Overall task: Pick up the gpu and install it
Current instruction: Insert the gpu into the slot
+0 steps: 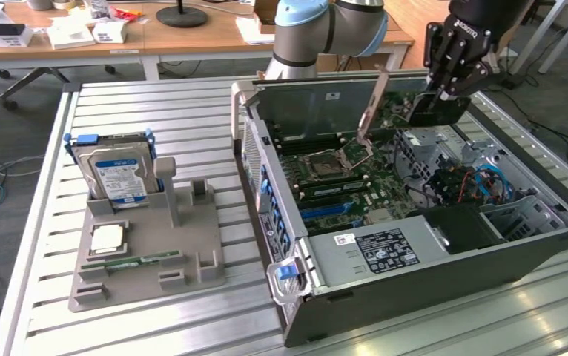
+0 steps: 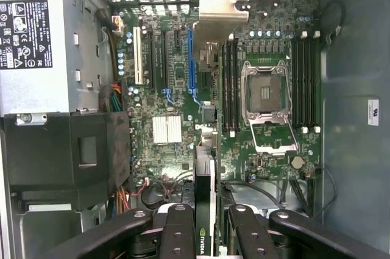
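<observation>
the gpu (image 1: 432, 111) is off the tabletop (image 1: 145, 104) and up in the air, in the upper right of the exterior view, hanging over the open computer case (image 1: 521, 259). the hand (image 1: 444, 96) has it pinched by its upper edge, part closed, with a finger on each flat face. in the wrist view the card runs edge-on between the two black fingers (image 2: 178, 222), and its pale metal bracket (image 2: 222, 9) points toward the vented back wall of the case.

so the pick-up looks done. the install does not: the card hangs clear above the motherboard (image 2: 177, 88), touching nothing that i can see. seen from the wrist it lies just beside the long blue slot (image 2: 191, 58) and roughly parallel to it, but whether it is truly lined up over that slot i cannot tell from here. seating the card, and getting the bracket into its opening at the back, is judged to be what is left.

further out, the grey power supply (image 1: 378, 248) sits low in the case. at the exterior view's left, on the tabletop, a grey parts holder (image 1: 150, 252) carries a blue-labelled hard drive (image 1: 116, 174) standing upright, a small square chip (image 1: 107, 237) and a narrow green memory stick (image 1: 130, 262), all well apart from the hand.
</observation>
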Available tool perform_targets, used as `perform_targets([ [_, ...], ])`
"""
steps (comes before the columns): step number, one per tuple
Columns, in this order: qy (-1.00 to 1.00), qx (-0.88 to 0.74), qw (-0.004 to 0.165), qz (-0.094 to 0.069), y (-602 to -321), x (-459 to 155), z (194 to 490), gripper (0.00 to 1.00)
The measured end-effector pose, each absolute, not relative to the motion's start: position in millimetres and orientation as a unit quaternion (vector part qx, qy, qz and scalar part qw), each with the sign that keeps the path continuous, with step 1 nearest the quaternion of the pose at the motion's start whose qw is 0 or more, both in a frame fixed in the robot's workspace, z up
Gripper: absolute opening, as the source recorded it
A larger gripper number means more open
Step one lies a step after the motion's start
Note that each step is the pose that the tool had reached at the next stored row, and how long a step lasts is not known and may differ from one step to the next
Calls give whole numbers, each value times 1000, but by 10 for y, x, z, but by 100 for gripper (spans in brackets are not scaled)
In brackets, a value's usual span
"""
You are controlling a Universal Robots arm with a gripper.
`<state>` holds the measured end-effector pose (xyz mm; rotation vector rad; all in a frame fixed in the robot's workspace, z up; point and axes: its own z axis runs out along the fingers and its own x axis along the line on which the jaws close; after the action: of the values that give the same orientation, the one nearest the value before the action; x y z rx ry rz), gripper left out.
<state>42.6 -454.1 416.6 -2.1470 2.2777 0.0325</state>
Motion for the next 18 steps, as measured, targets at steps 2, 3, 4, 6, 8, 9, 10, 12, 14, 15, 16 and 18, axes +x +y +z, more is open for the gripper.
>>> perform_targets([
  [2,727,-687,6,10,-4541,417,4154,26],
  [3,726,-687,7,9,-4541,411,4150,26],
  [4,726,-688,7,9,-4541,406,4145,26],
  [6,724,-689,9,9,-4541,397,4136,26],
  [8,724,-690,9,9,-4541,394,4133,26],
  [9,724,-690,9,9,-4541,395,4133,26],
  [10,723,-690,9,9,-4540,394,4129,26],
  [12,723,-691,9,9,-4541,383,4117,26],
  [14,722,-691,9,9,-4540,370,4106,26],
  [15,722,-692,9,9,-4540,363,4101,26],
  [16,722,-692,10,9,-4541,360,4099,26],
  [18,722,-692,10,9,-4541,359,4099,26],
])
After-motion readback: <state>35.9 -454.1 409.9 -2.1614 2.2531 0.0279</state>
